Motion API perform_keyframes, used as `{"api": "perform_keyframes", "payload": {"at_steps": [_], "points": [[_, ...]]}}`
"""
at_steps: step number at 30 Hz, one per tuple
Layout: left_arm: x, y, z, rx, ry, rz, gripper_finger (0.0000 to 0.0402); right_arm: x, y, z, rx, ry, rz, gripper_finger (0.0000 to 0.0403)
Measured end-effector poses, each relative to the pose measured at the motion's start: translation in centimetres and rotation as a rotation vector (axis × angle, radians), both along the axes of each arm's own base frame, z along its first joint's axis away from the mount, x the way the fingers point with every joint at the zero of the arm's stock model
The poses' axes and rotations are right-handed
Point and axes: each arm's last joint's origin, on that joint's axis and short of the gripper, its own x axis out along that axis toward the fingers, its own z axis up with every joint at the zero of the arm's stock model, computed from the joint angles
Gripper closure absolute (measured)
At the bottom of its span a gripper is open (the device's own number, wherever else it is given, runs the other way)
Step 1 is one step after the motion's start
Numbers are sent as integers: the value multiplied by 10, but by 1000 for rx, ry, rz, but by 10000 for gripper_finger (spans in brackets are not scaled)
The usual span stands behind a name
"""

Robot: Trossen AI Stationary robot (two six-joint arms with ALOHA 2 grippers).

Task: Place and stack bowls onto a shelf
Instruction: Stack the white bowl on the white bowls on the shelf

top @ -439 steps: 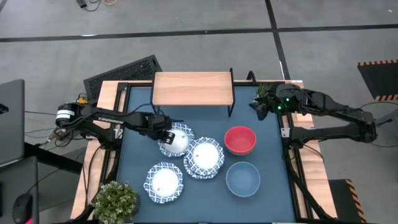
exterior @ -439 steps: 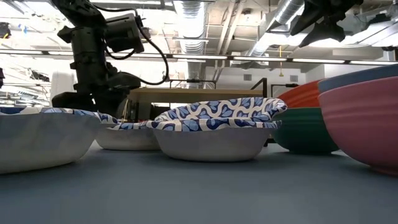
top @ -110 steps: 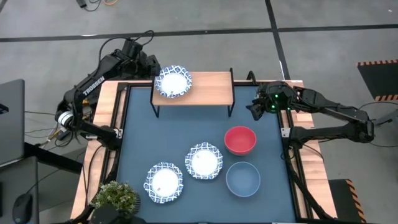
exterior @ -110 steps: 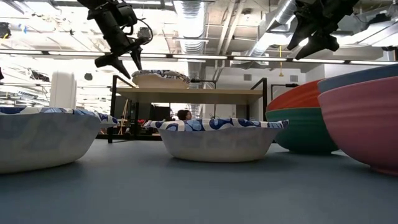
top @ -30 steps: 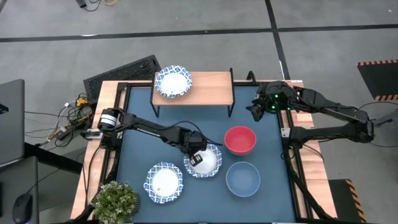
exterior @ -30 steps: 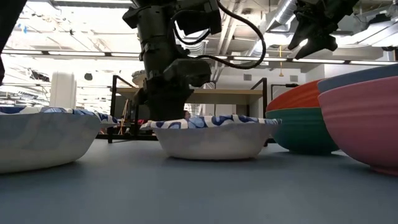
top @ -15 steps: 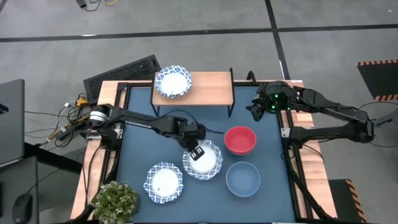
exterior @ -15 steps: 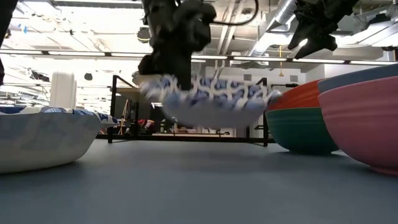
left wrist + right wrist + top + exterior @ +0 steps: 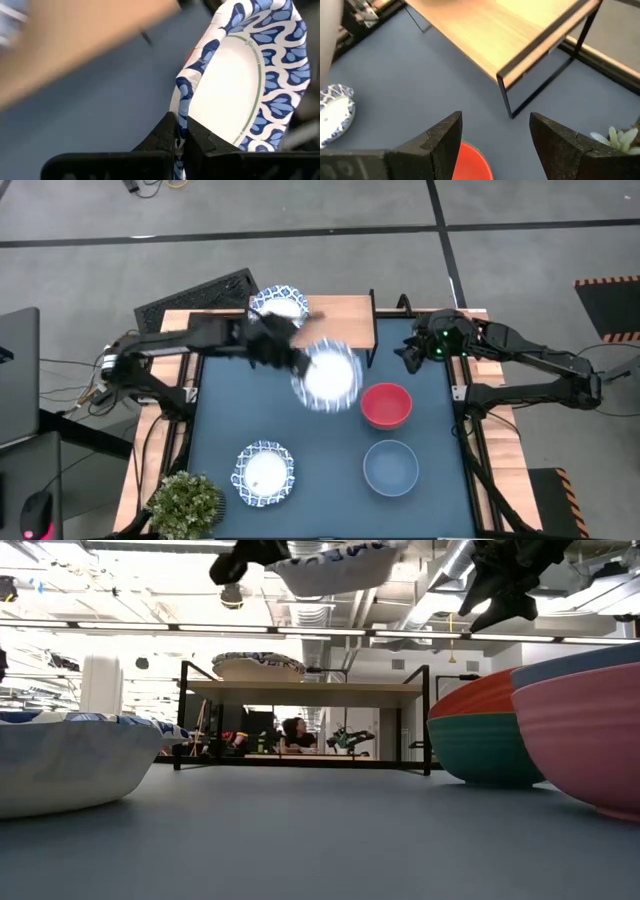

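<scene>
My left gripper (image 9: 293, 360) is shut on a white bowl with a blue lattice rim (image 9: 327, 375), held high over the table just in front of the shelf (image 9: 340, 323). In the low view this bowl (image 9: 335, 565) hangs above the shelf top (image 9: 305, 688). Another patterned bowl (image 9: 278, 308) sits on the shelf's left end, and one more (image 9: 265, 472) rests on the table near the front. A red bowl (image 9: 386, 405) and a pale blue bowl (image 9: 390, 467) stand at the right. My right gripper (image 9: 495, 145) waits open by the shelf's right end. My left gripper pinches the bowl's rim (image 9: 182, 97) between its two fingers, one finger (image 9: 162, 132) on the outside of the wall and one on the inside. The bowl is lifted clear of the table, its opening upward.
A potted plant (image 9: 185, 502) stands at the near left corner. The shelf's black legs (image 9: 371, 345) stand close to the held bowl. Wooden borders (image 9: 175, 340) frame the blue table top. Part of the shelf top to the right of the resting bowl is bare.
My left gripper has lifted the patterned bowl off the middle of the table. It has carried the bowl up and toward the far edge, to just in front of the shelf. The bowl now hangs clear, higher than the shelf top.
</scene>
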Motion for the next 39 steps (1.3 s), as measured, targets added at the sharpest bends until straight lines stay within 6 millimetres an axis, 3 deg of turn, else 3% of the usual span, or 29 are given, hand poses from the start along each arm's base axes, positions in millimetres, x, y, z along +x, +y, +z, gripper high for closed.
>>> {"api": "perform_keyframes", "payload": {"at_steps": [8,19,25,31,39], "points": [[-59,64,33,135,-83,393,401,2,-1,3,-51,-21,31,143],[-108,131,16,14,85,504,401,2,-1,3,-52,-22,31,143],[-118,154,7,-47,86,496,401,2,-2,3,-57,-19,23,143],[-109,173,-13,-112,126,450,401,2,-2,3,-58,-18,23,143],[-107,181,-20,-123,145,460,401,2,-2,3,-60,-16,24,143]]}}
